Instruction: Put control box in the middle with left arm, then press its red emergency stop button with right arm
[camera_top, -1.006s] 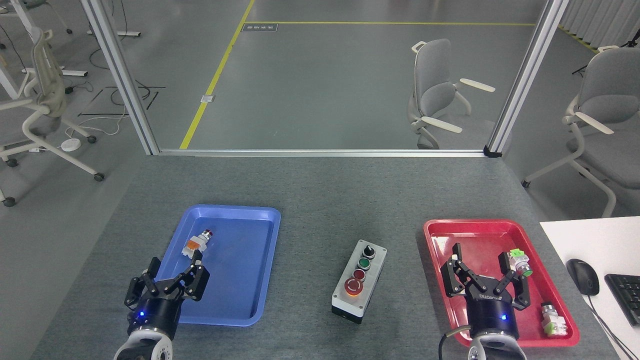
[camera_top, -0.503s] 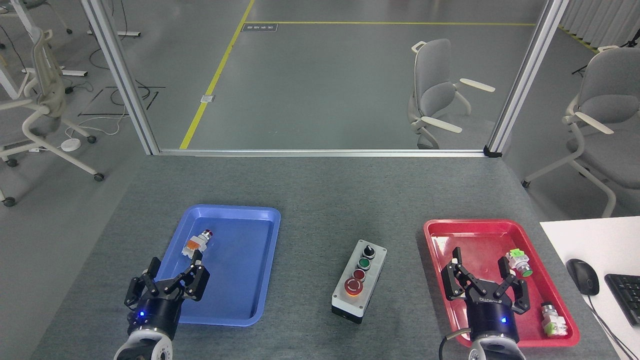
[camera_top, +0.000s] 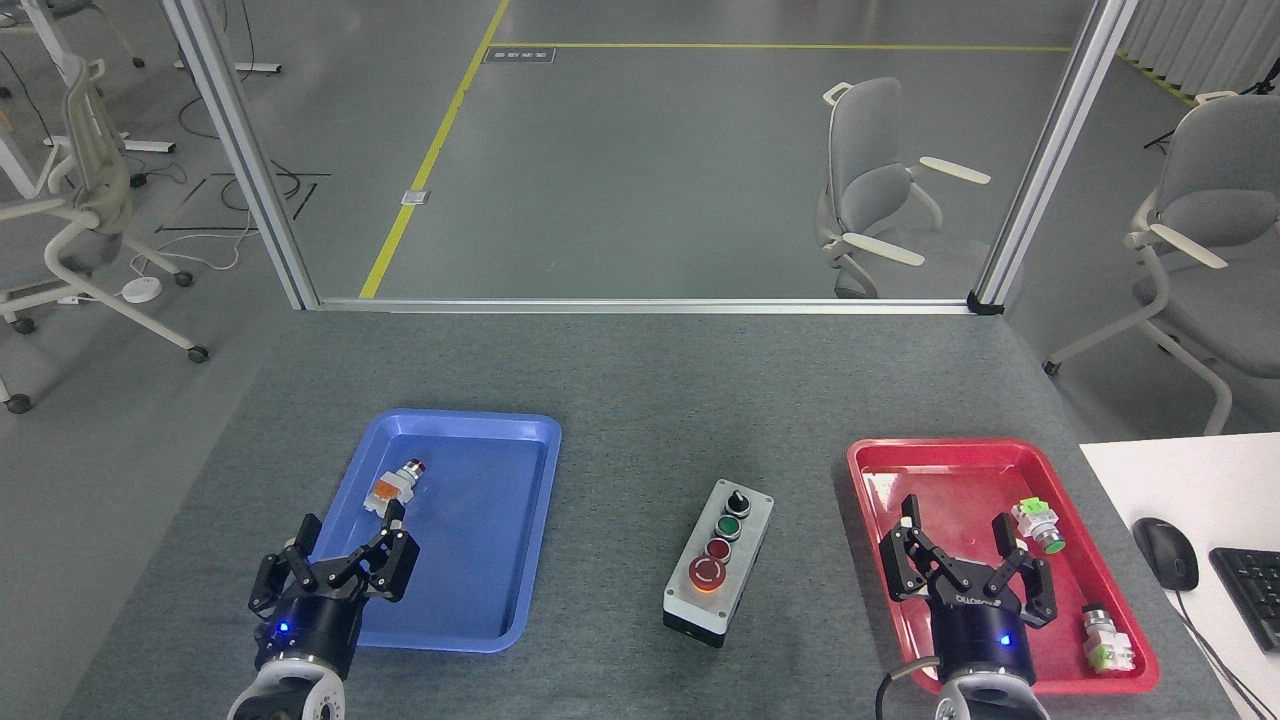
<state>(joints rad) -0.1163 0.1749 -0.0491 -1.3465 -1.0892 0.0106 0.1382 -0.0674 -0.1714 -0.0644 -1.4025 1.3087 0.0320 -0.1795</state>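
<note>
Right tool (camera_top: 964, 547) hovering over red tray (camera_top: 870, 470), fingers spread wide, gripping nothing. Left tool (camera_top: 335, 555) likewise spread, empty, at near corner of blue tray (camera_top: 470, 425).

Control box (camera_top: 719, 560) lying on bare grey counter (camera_top: 640, 380) between trays, slightly skewed, big red stop button (camera_top: 707, 573) at near end.

Risks, as judgement: spread fingers catching smaller red button beside it; off-centre push sliding box on felt; tool sweeping green switch (camera_top: 1038, 526) in tray.

Room: grey floor, yellow line, office chairs behind frame.

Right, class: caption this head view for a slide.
Control box between blue tray and red tray; both claws open, away from it.
</note>
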